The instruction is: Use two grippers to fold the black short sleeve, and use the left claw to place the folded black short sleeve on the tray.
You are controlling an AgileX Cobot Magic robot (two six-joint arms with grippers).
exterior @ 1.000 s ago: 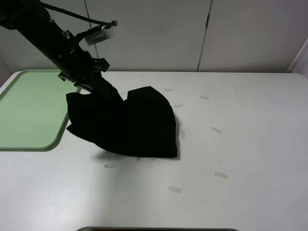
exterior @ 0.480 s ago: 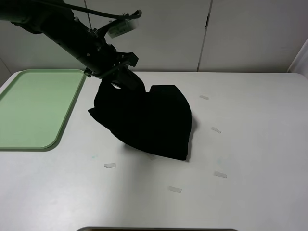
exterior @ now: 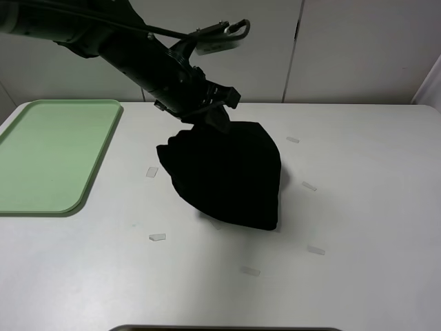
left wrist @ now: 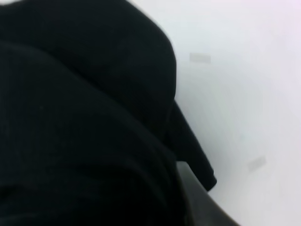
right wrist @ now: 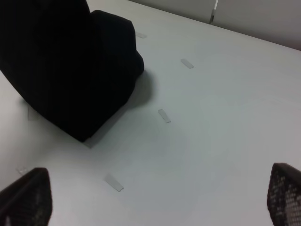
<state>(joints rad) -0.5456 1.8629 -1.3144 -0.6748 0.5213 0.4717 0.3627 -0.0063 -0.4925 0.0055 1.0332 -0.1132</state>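
The black short sleeve [exterior: 231,172] hangs bunched and folded from my left gripper [exterior: 210,117], which is shut on its upper edge. The cloth's lower part rests on the white table near the middle. In the left wrist view the black short sleeve [left wrist: 84,122] fills most of the picture and hides most of the jaws. The pale green tray [exterior: 48,152] lies at the table's far left, well apart from the shirt. My right gripper [right wrist: 155,202] stands open over bare table, its fingertips [right wrist: 26,197] at the picture's corners, with the black short sleeve [right wrist: 66,61] some way off. The right arm does not show in the exterior view.
Short strips of pale tape lie scattered on the table, for instance a tape strip [exterior: 309,186] right of the shirt and another tape strip [exterior: 158,237] in front of it. White wall panels stand behind the table. A dark edge [exterior: 227,328] runs along the front.
My left arm has swung to the right with the shirt in its grip, carrying it from beside the tray toward the table's middle. The right gripper stays open.
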